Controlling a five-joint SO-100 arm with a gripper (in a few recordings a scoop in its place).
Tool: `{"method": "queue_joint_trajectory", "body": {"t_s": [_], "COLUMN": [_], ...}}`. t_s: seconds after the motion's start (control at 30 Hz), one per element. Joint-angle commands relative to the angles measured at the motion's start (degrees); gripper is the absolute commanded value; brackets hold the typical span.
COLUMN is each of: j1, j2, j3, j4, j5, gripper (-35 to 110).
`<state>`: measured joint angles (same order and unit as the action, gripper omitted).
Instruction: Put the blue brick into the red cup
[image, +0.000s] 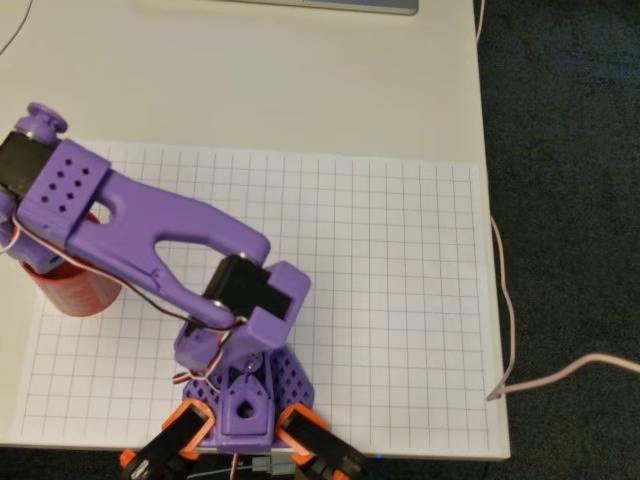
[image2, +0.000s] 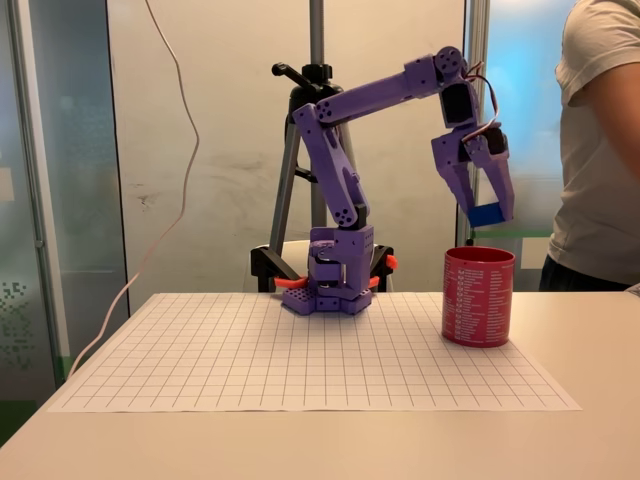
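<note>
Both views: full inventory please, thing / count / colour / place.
Small blue plastic brick: 1, bright blue, held in the gripper, above the cup's mouth in the fixed view.
Red plastic cylindrical cup: 1, red, upright on the grid sheet, right of the arm's base in the fixed view.
Paper grid sheet: 1, white with thin lines, on the table.
Table: 1, off-white.
Thin cable: 1, pale pink, along the table's right edge in the overhead view.
Tripod: 1, black, behind the arm.
Person: 1, white T-shirt, right edge of the fixed view.
Robot arm: 1, purple.
Gripper: 1, purple, shut on the brick.
</note>
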<state>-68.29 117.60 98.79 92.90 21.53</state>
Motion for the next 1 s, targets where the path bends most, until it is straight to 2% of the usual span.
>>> {"method": "queue_joint_trajectory", "body": {"t_s": [0.0,0.03,0.07,0.1,0.13,0.17,0.2,0.73,0.77,0.8,0.97], "j1": [1.5,2.4,3.1,4.0,4.8,5.5,6.2,7.6,7.6,7.7,8.2], "j2": [4.6,5.3,6.0,6.9,8.1,9.2,10.4,11.5,11.4,11.1,10.6], "j3": [-2.5,-1.8,-1.4,-0.7,-0.1,0.7,1.2,1.5,1.6,1.5,2.3], "j4": [0.0,-1.1,-1.5,-1.5,-2.1,-2.5,-2.9,-3.0,-3.1,-4.2,-4.5], "j5": [-1.5,-3.1,-3.8,-2.9,-2.5,-2.1,-2.2,-3.0,-3.1,-4.0,-2.8], "gripper": [0,0,10,28,41,51,54,54,49,2,0]}}
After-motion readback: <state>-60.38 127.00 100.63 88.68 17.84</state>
